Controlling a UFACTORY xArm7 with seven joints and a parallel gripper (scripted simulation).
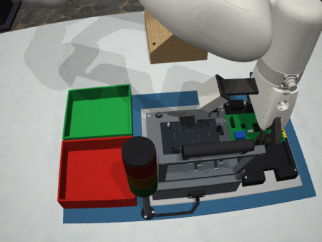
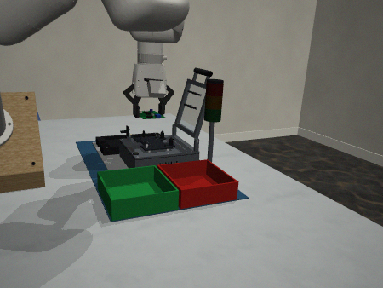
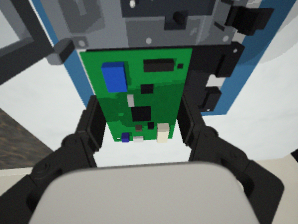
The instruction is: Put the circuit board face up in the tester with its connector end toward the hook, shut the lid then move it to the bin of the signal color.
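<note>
The gripper [image 2: 149, 112] grasped the circuit board [image 3: 137, 95] by its long edges, raised beside the tester [image 2: 159, 153]

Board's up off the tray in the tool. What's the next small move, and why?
Probably carry the green circuit board sideways over the grey tester's plate. The black tool grips it by its long edges, high above the bench; the tester's lid stands open, and the signal tower is unlit.

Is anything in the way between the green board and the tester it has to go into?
Nothing visible blocks it. The pincer holds the circuit board in the air beside the tester, whose lid stands tilted up and open. The plate with its posts lies uncovered below.
</note>
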